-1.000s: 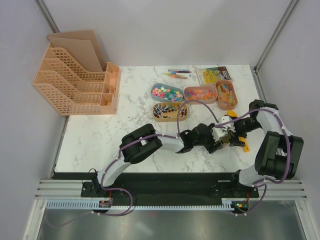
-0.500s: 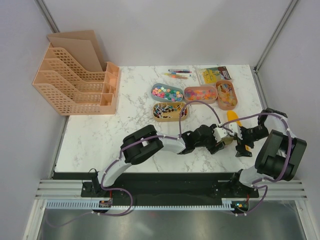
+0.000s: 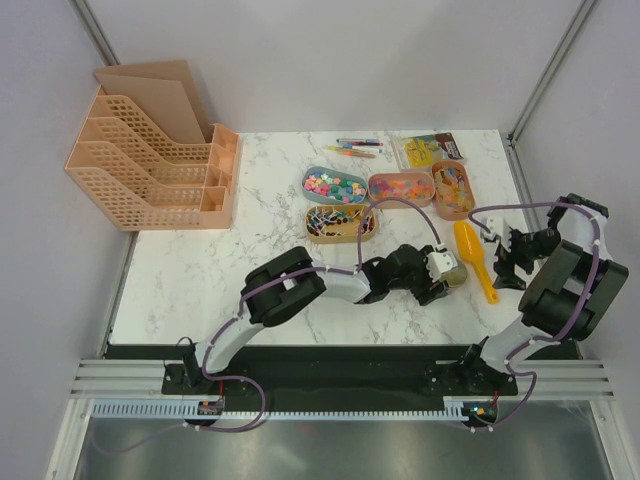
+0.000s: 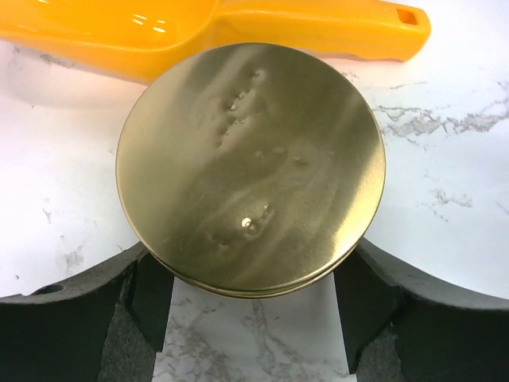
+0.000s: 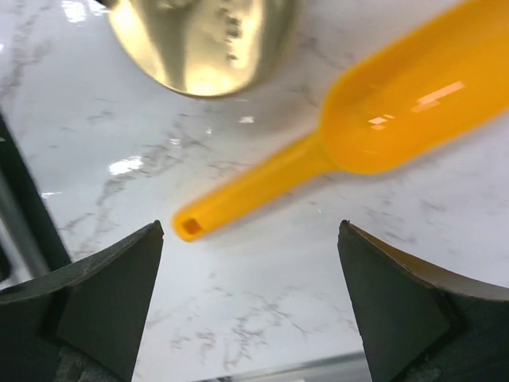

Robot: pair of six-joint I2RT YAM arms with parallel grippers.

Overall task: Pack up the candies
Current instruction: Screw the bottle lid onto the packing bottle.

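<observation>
My left claw is clamped round the gold-lidded jar, my right claw has just let the scoop drop onto the table and backed off, jaws apart, with the candies further back, so I reckon scooping is done.

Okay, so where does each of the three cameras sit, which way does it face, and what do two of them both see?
Top external: above and behind the bases, facing down on the table; both arms, the left tool and the right tool show.
Left wrist: on the left arm, facing down on the gold-lidded container; its fingers flank it.
Right wrist: on the right arm, facing down on the yellow scoop; its spread fingers show.
Shared: both wrist views catch container and scoop.
</observation>
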